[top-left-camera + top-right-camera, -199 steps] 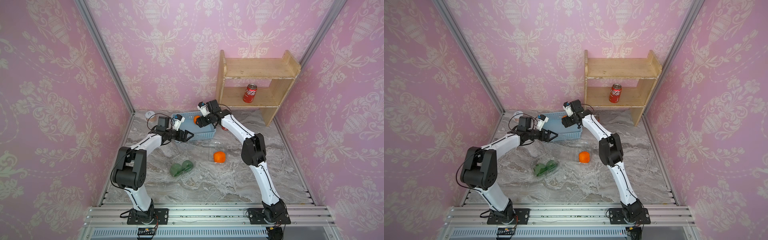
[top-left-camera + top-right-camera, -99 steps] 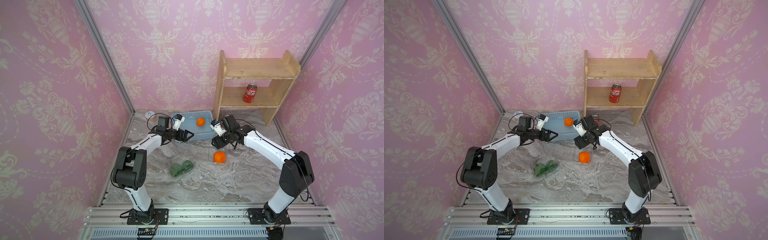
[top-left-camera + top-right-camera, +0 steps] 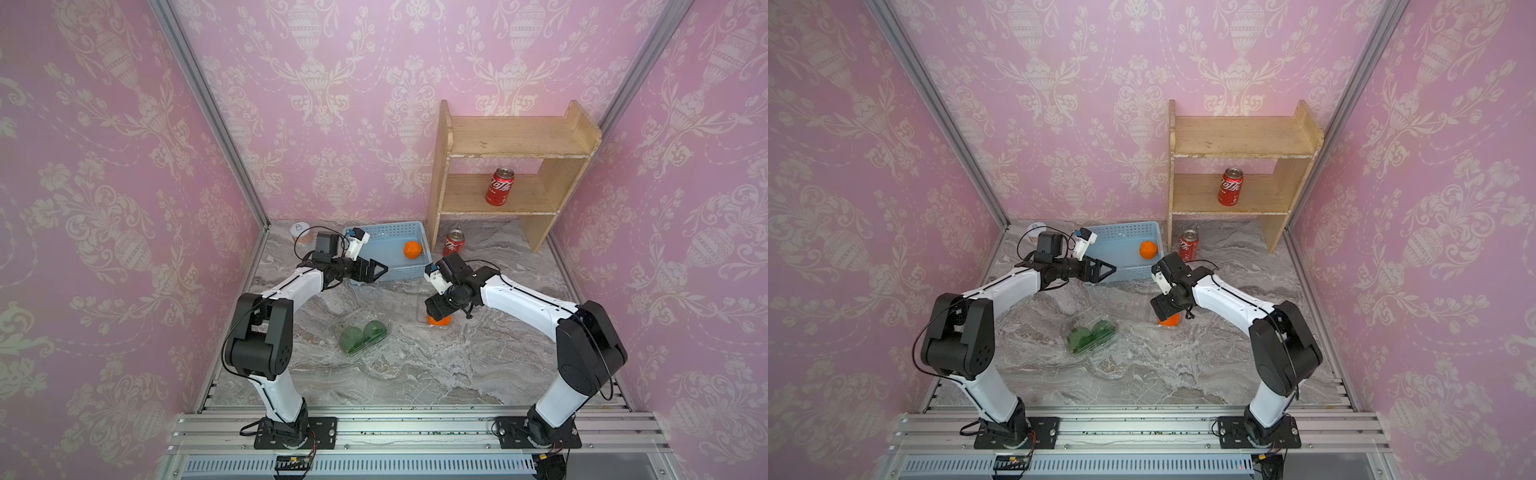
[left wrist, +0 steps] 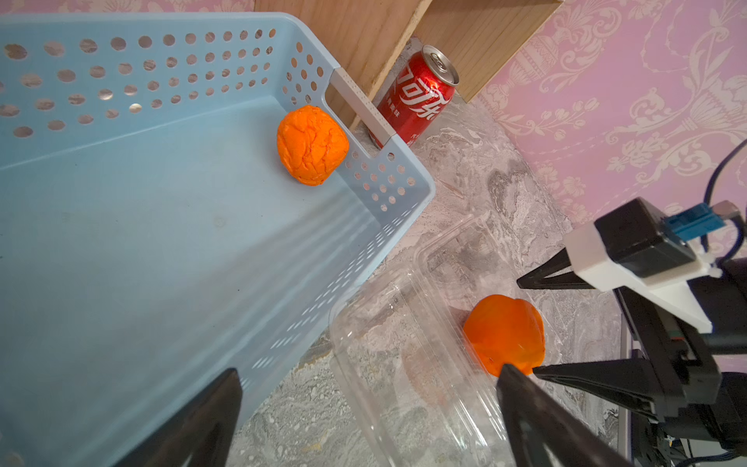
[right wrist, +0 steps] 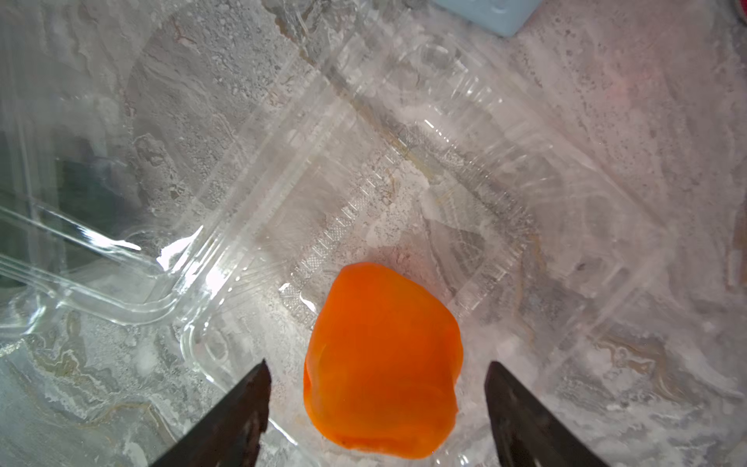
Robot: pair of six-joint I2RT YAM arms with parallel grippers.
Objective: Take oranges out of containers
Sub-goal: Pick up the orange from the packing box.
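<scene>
**Subj.:** R arm, pick no. 2.

**Tool:** right gripper [image 5: 376, 366] has its jaws spread wide and nothing in them. In the R wrist view there is a gap of bare plastic on either side of the fruit, so no contact.

**Task item:** orange [image 4: 503, 337] sits in the open container [image 5: 505, 182], whose lid is folded flat. It lies mid-tabletop, a bit toward the right edge, just in front of the basket [image 3: 390, 237], which stands at the back edge.

**Key relation:** the fruit lies straight ahead of the fingers and squarely between them. It is lumpy, not a true ball. Its longer side appears to run along the fingers and its narrower side across the gap. My judgement: the jaws only need to go down a little and close, with no turn of the wrist.

**Nearer arm:** R, by far. The left gripper [image 4: 368, 368] is also spread wide and empty. It hangs over the basket's near corner, apart from the fruit.

**Other stock:** one orange in basket [image 3: 412, 249], against its right wall. Two green fruits [image 3: 363, 332] are inside the closed container [image 3: 347, 351], centre of the tabletop toward the left edge, lid shut.

**Risk, as judged:** the tray is thin and light, so a fingertip catching its rim could lift or drag it along with the fruit.
</scene>
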